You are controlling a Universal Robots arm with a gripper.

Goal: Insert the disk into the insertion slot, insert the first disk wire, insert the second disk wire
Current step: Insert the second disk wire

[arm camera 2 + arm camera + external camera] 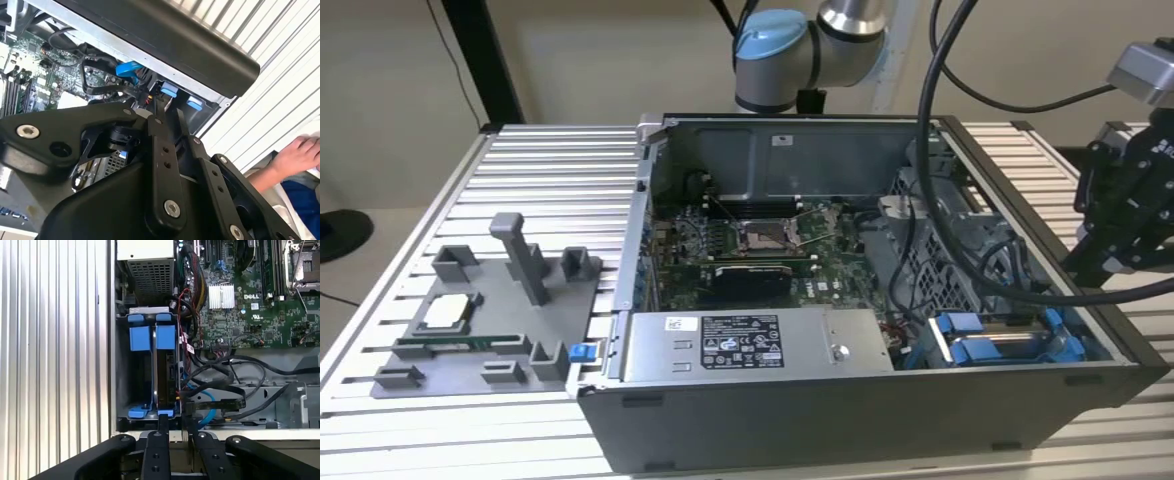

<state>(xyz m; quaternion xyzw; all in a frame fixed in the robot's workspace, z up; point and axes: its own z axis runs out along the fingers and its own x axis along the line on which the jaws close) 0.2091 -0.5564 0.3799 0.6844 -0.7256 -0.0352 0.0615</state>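
Pincer point(174, 426) is hovering just outside the computer case point(854, 420), at the wall on the exterior view's right, beside the drive corner. Whether it is spread or pressed together cannot be told. Nothing is showing as carried.

Just inside that wall, the disk point(166, 375) is standing on edge in its blue carrier point(165, 336), which is showing blue tabs at both ends. It is sitting within the insertion slot point(121, 390). It looks inserted, though whether it is fully home cannot be told. A second blue tab point(140, 337) is sitting just beside it, on the wall side.

Close alongside the disk, a blue cable point(207, 402) and several black cables point(235, 375) are looping over the case floor, with thin red wires point(186, 315) running nearby. Whether any of them is plugged into the disk is not readable.

Farther in, the motherboard point(250, 305) is lying flat. The grey power-supply box point(747, 345) is occupying the near side of the case in the exterior view. The case is resting on a slatted metal table point(50, 360). A person's hand point(300, 152) is resting beyond the table edge in the second wrist view.

Handling judgement:
- **Disk:** probably dense for its size, rigid and intolerant of knocks, with slick metal faces. The blue frame ends look like the safer hold, keeping off the label face and connector edge.
- **Wires:** likely limp along their length and firm only at the plug body, so the plug is the place to pinch.
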